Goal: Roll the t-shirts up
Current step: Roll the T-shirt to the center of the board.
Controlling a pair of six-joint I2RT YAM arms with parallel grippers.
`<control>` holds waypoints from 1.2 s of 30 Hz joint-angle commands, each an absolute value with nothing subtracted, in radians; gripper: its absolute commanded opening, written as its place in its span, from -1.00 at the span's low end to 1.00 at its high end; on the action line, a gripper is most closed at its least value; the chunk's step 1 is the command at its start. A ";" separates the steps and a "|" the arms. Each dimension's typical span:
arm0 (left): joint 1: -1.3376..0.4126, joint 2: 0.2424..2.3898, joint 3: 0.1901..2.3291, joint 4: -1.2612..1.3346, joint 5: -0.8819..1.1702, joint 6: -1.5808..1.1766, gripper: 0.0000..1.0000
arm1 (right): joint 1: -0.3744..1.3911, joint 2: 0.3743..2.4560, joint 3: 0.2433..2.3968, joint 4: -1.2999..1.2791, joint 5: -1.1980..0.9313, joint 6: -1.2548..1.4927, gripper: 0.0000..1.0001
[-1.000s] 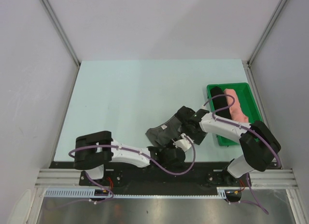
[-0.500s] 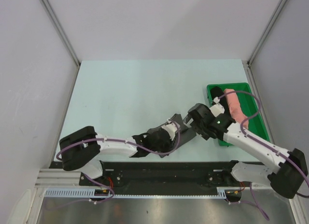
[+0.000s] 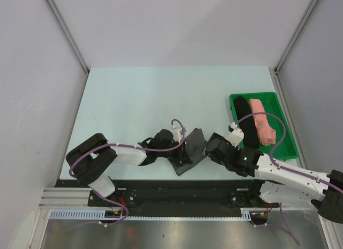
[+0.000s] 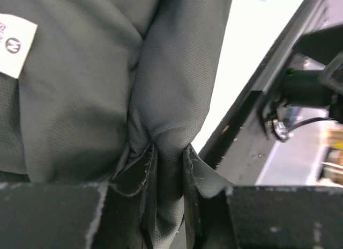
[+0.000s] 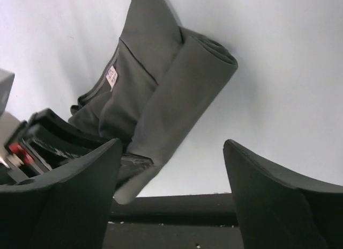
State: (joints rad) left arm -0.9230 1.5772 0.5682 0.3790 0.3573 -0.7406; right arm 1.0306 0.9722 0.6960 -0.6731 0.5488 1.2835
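Right hand [image 5: 171,152] back from half-rolled charcoal t-shirt [image 5: 177,88] in left hand [image 4: 167,158]

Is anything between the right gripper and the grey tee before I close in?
Nothing visible. Only bare table lies between the open right gripper and the grey tee; the left gripper pinches a fold of it.
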 commanded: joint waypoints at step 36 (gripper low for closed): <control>-0.831 1.652 0.589 0.298 0.534 -0.778 -0.14 | 0.769 1.308 0.678 -0.480 0.364 1.290 -0.10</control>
State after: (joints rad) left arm -0.8234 1.6810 0.5877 0.4297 0.5655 -0.8490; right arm 0.7765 1.2556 0.5961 -0.3965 0.3466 1.2709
